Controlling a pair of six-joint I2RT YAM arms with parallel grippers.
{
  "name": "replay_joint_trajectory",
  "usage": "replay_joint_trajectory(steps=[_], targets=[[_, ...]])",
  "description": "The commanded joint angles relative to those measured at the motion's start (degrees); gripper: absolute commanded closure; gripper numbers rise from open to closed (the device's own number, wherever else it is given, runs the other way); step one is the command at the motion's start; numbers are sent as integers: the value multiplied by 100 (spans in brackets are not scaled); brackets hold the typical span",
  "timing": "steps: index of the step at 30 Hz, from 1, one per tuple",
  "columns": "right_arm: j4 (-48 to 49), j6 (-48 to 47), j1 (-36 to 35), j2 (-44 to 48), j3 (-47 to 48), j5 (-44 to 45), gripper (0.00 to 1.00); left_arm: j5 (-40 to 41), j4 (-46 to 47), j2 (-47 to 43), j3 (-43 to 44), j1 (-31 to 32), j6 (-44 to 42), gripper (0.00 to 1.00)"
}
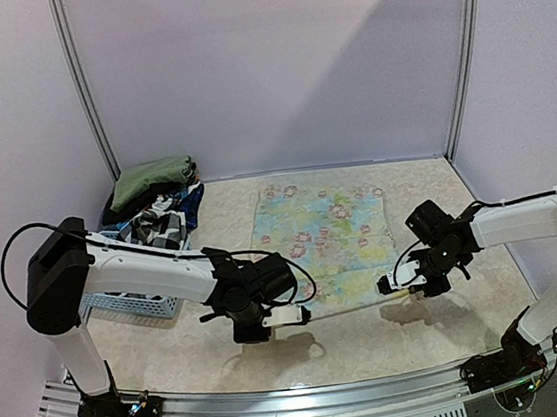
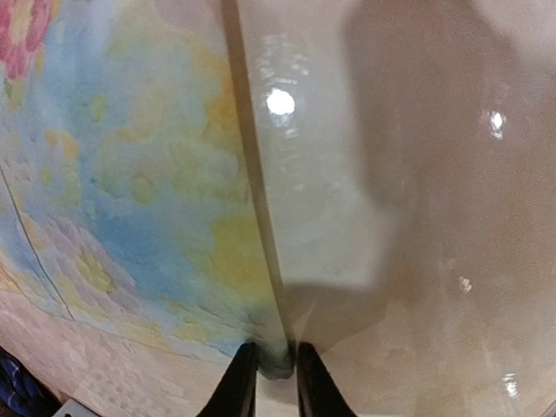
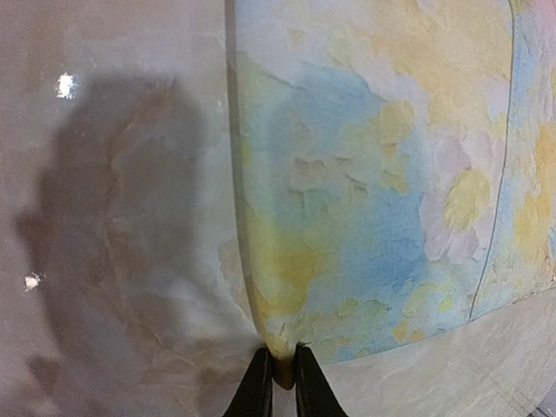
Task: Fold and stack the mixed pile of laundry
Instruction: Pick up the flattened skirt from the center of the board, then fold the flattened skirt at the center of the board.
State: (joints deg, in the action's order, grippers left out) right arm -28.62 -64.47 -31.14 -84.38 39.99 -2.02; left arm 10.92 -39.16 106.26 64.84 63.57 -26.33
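**NEAR EDGE OF FLORAL CLOTH HELD AT BOTH CORNERS**

The left gripper (image 2: 276,387) has its jaws drawn narrow, nipping the near-left corner of the floral cloth (image 1: 326,228). The right gripper (image 3: 281,382) is closed just as tightly on the near-right corner. The held edge runs straight from one gripper to the other. It is taut and appears raised slightly off the table (image 1: 443,326). This edge is the free edge that the fold carries over.

Ahead of both grippers the cloth lies flat and spread, reaching away toward the far wall. Neither arm is nearer, since each holds its own corner. The next move probably carries the edge forward over the cloth body, with both grippers kept level.

The cloth is thin and lightly crinkled, pale yellow-green with blue patches and pink flowers. The rest of the laundry pile (image 1: 152,198) sits well beyond and outboard of the left gripper, heaped on the basket (image 1: 129,306).
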Motion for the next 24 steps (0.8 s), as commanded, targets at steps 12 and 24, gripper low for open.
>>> replay_joint_trajectory(steps=[12, 24], targets=[[-1227, 700, -52, 1166, 143, -437, 100, 541, -205, -478, 36, -47, 168, 100], [-2869, 1145, -59, 2067, 813, -1292, 100, 664, -864, -1431, 823, -2, 426, 100]])
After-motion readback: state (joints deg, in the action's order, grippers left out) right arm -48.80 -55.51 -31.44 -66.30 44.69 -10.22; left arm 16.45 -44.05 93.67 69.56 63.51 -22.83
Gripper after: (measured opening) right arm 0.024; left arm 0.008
